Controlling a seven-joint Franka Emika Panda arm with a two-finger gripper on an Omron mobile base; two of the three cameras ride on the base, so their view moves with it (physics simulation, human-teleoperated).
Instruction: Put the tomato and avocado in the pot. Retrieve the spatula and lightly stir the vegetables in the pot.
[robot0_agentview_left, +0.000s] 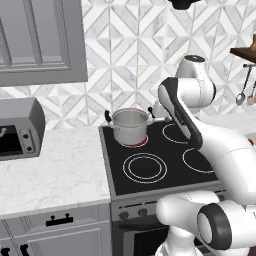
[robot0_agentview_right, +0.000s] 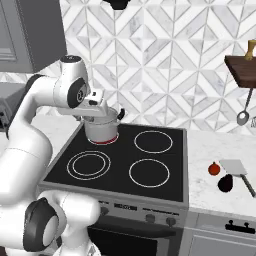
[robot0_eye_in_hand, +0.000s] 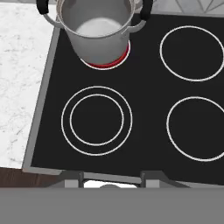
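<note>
The gripper (robot0_eye_in_hand: 111, 178) shows in the hand view as two small dark finger tips standing apart, with nothing between them and nothing touching them; they hover above the front edge of the black cooktop (robot0_eye_in_hand: 144, 109). In the right base view the hand hangs just beside the pot (robot0_agentview_right: 100, 129), above the cooktop's rear left part. The pot stands upright on the rear left burner, whose ring glows red under its base, and its two black side handles stick out left and right; the inside looks bare steel. The three other burner rings are white outlines with nothing on them. On the marble counter (robot0_agentview_right: 210, 190) to the right of the stove lie the tomato (robot0_agentview_right: 214, 169), small and red, and just beside it the dark avocado (robot0_agentview_right: 225, 183). The spatula (robot0_agentview_right: 239, 171) lies next to them, its flat light-grey blade near the tomato and its thin dark handle running toward the counter's front. All three are well apart from the pot and from the gripper. A toaster oven (robot0_agentview_left: 20, 129) sits on the counter left of the stove.
</note>
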